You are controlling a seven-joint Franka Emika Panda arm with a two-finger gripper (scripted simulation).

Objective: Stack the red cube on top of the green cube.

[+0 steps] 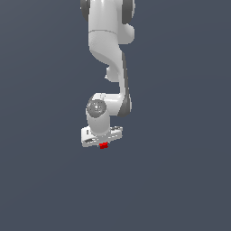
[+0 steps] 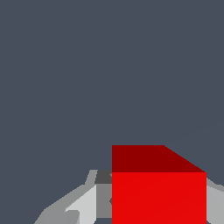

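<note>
The red cube [image 1: 103, 145] shows as a tiny bright red block just under the white hand of the arm in the exterior view. In the wrist view the red cube [image 2: 158, 192] fills the space between the two fingers, with a grey finger [image 2: 89, 203] against one side and the other finger [image 2: 215, 203] against the opposite side. My gripper [image 1: 103, 143] is shut on the red cube. The green cube is out of view in both frames.
The plain dark grey floor [image 1: 180, 180] spreads all around the arm. The white arm [image 1: 108, 49] comes down from the top of the exterior view.
</note>
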